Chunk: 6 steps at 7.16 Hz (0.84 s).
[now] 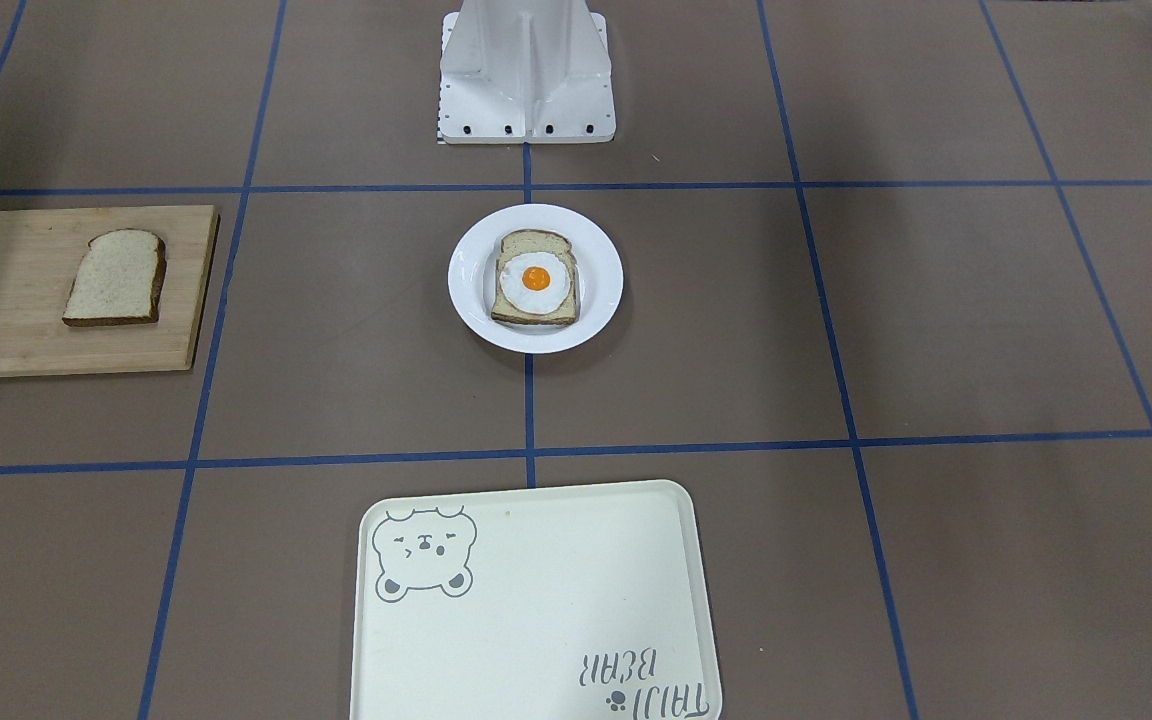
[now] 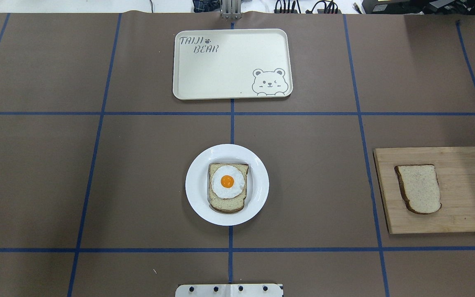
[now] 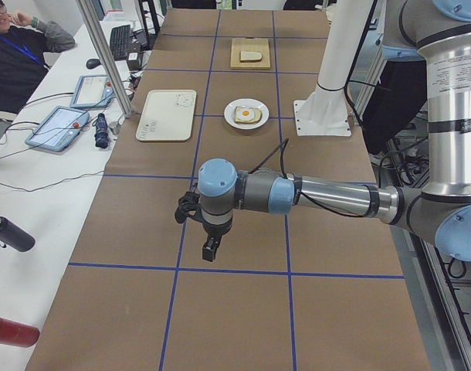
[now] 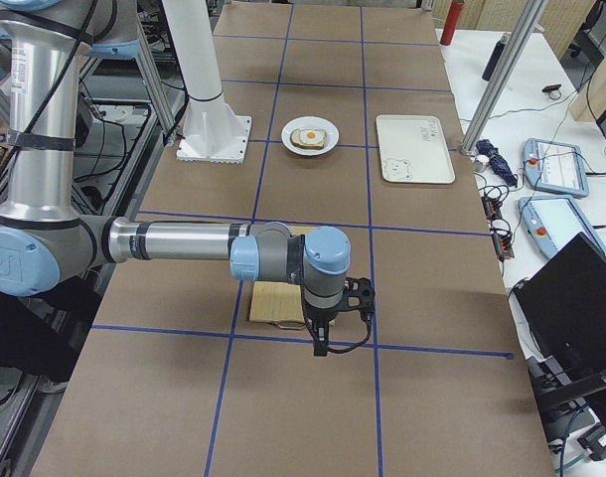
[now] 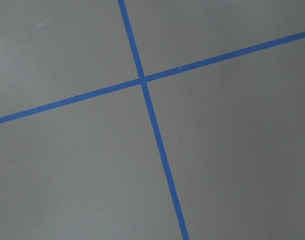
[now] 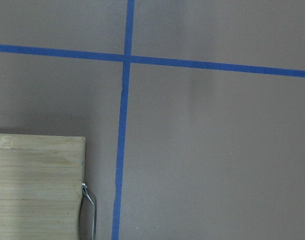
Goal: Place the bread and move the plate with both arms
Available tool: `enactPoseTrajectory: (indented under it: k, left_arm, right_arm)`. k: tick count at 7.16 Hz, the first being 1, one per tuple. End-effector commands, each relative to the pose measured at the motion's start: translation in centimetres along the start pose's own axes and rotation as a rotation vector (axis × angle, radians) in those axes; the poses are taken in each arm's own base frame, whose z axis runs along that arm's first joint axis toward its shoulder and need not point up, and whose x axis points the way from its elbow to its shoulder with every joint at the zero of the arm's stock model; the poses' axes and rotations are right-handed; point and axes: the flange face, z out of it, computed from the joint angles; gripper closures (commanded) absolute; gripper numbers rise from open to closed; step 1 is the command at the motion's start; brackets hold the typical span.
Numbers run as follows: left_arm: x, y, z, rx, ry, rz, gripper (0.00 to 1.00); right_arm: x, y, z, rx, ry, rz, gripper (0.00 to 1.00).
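Observation:
The plain bread [image 2: 419,188] lies on a wooden cutting board [image 2: 464,206] at the table's right end; it also shows in the front view [image 1: 114,278] and, far off, in the exterior left view [image 3: 251,56]. The white plate [image 2: 196,185] sits mid-table in front of the robot's base and carries a slice with a fried egg [image 2: 227,185]. My left gripper [image 3: 208,251] hangs over bare table far to the left. My right gripper [image 4: 321,343] hangs just beyond the board's outer end. Both show only in the side views, so I cannot tell whether they are open or shut.
A cream bear tray [image 2: 229,66] lies beyond the plate. The white robot base [image 1: 526,80] stands behind the plate. The right wrist view shows the board's corner [image 6: 32,185] and its metal handle [image 6: 90,205]. An operator [image 3: 11,54] sits at a side table with tablets.

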Motion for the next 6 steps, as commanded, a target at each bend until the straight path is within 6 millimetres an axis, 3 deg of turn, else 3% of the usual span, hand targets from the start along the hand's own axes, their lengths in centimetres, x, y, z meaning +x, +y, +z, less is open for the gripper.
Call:
enactPoseTrajectory:
  k: [1, 2, 3, 5, 6]
  left_arm:
    - [2.1, -1.8, -2.7, 0.075, -0.015, 0.068, 0.02]
    - [3.2, -6.0, -5.9, 0.201, -0.065, 0.171, 0.02]
    - [2.6, -7.1, -6.1, 0.222, -0.109, 0.182, 0.02]
    - [3.0, -6.9, -5.6, 0.24, -0.033, 0.211, 0.02]
    - [3.1, -7.1, -5.7, 0.264, -0.025, 0.231, 0.02]
  right_arm:
    - [-1.3, -1.1, -1.4, 0.035, 0.001, -0.021, 0.0]
    - [-2.7, -3.2, -3.5, 0.116, 0.006, -0.085, 0.0]
    - [-2.9, -2.7, -3.3, 0.148, -0.021, -0.118, 0.0]
    - [-3.2, -1.7, -3.0, 0.216, -0.064, -0.189, 0.0]
    - [-5.3, -2.0, -2.5, 0.228, -0.139, -0.194, 0.0]
